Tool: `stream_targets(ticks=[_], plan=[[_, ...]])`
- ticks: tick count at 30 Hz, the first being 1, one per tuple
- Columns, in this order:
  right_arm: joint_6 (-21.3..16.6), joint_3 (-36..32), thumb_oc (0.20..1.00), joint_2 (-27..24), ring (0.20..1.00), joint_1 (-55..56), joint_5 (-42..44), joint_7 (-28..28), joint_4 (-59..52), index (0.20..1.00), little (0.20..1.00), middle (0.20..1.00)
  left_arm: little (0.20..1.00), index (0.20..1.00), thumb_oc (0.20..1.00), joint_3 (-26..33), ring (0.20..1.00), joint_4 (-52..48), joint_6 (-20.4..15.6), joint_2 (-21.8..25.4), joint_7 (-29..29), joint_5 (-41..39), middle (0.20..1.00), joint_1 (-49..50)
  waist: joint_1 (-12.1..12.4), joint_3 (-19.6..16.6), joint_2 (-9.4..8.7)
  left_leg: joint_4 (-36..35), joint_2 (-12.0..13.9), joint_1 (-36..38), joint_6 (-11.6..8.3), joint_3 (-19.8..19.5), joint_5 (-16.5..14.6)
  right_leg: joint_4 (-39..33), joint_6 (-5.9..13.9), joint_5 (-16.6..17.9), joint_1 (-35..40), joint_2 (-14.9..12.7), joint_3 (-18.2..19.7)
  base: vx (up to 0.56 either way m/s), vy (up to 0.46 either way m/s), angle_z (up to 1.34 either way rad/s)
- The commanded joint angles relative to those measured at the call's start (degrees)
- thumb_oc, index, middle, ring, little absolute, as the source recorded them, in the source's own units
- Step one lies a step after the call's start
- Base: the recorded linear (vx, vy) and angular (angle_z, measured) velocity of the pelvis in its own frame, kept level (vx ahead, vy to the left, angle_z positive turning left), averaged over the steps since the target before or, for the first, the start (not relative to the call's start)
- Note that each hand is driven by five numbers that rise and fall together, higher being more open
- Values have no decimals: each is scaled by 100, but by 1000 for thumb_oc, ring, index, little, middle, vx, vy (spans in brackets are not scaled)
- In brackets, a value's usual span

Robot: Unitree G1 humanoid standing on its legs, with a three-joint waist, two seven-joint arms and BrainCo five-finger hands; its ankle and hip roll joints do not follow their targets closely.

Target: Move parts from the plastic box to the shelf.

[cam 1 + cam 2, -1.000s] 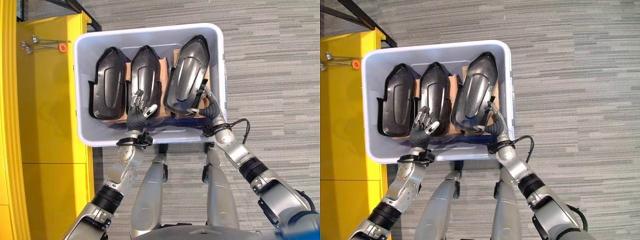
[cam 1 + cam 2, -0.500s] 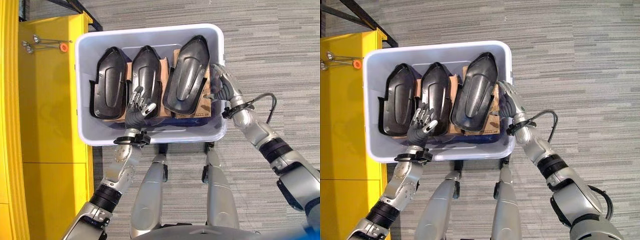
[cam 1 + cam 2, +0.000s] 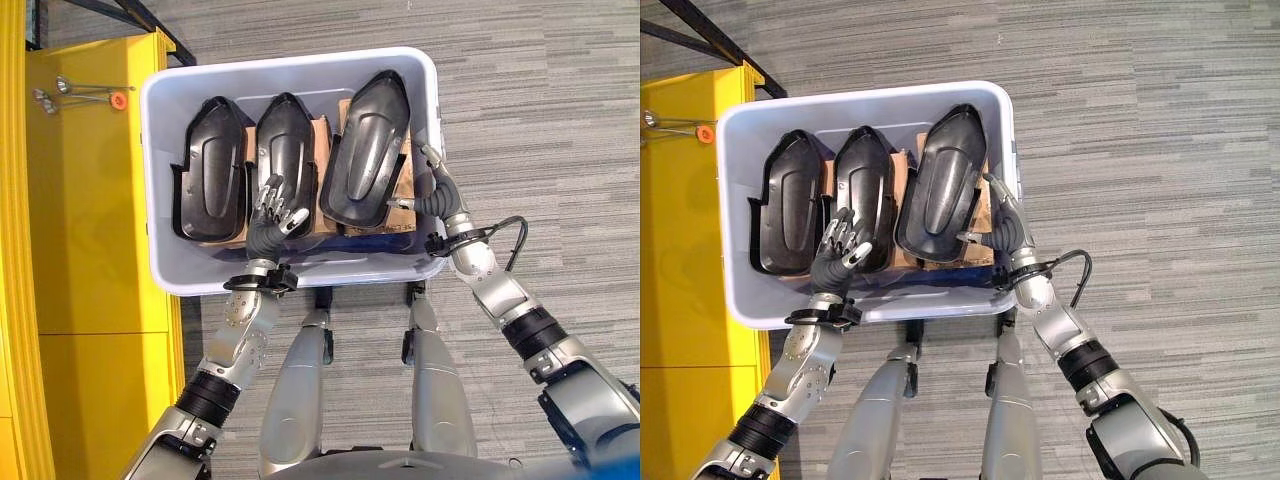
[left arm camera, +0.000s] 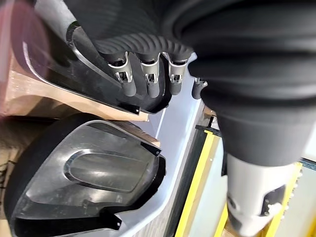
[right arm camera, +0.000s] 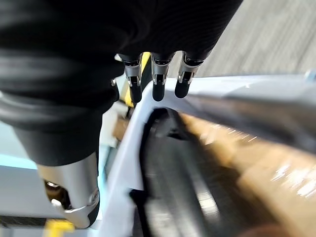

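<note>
In the left eye view, a pale plastic box [image 3: 295, 70] stands on grey carpet [image 3: 540, 100] beside a yellow shelf [image 3: 100, 200]. Three black parts lie side by side in the box on brown cardboard [image 3: 322, 130]: a left part [image 3: 212, 180], a middle part [image 3: 286, 155] and a larger right part [image 3: 366, 150]. The left hand [image 3: 272, 212] hovers above the near end of the middle part, fingers relaxed and spread, gripping nothing. The right hand [image 3: 436, 195] is above the box's right rim, just beside the right part, fingers straight.

The right eye view shows the same layout, with the right hand's thumb reaching toward the right part's near edge.

In the left wrist view, the left hand's fingers [image 4: 129, 84] lie straight over a black part.

In the right wrist view, the right hand's fingers [image 5: 159, 81] point straight out over the box rim, holding nothing.
</note>
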Motion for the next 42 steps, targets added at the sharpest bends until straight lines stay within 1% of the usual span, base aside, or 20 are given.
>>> stream_targets(ticks=[1,3,7,9,17,24,27,42], plan=[[-632,-113,1000,45,1000,32,969,184,-664,1000,1000,1000,1000,1000,1000,247,1000,-438,-141,29,46,58,1000,54,108,-52,-58,-419,-123,-29,160,-142,386,770,240,-716,476,-24,75,0,0,0],[-804,-165,1000,226,1000,347,1755,295,-1264,1000,1000,1000,1000,1000,1000,240,1000,-509,-80,66,128,77,1000,85,57,-29,-117,-412,-104,-17,155,-121,392,767,240,-700,487,-24,88,0,0,0],[-903,-134,1000,383,1000,636,2543,290,-1595,1000,1000,1000,1000,1000,1000,239,1000,-584,3,115,253,87,1000,116,31,6,-161,-416,-96,-1,151,-109,402,760,238,-679,502,-31,82,0,0,0],[-922,-96,1000,438,1000,724,2725,235,-1655,1000,1000,1000,1000,1000,1000,246,1000,-636,18,126,326,92,1000,140,25,14,-177,-409,-93,1,154,-104,399,761,236,-682,512,-27,92,0,0,0],[-853,-100,1000,497,1000,787,2619,27,-1382,1000,1000,1000,1000,1000,1000,204,1000,-648,6,86,387,88,1000,119,3,34,-174,-398,-102,-18,163,-99,393,776,229,-676,497,-23,102,0,0,0],[-783,-21,1000,620,1000,792,2781,-14,-955,1000,1000,1000,1000,1000,1000,213,1000,-652,-2,104,393,87,1000,154,26,77,-149,-411,-103,-11,166,-95,406,786,227,-675,491,-25,90,0,0,0],[-702,63,1000,727,1000,657,2708,-97,-546,1000,1000,1000,1000,1000,1000,176,1000,-632,-25,98,403,64,1000,160,54,109,-115,-406,-103,-25,167,-88,411,793,225,-670,477,-33,91,0,0,0],[-555,217,1000,1004,1000,267,2520,-290,433,1000,1000,1000,1000,1000,1000,86,1000,-646,-54,106,398,-7,1000,147,125,144,-29,-413,-124,-37,184,-112,412,831,221,-697,441,-30,68,0,0,0]])
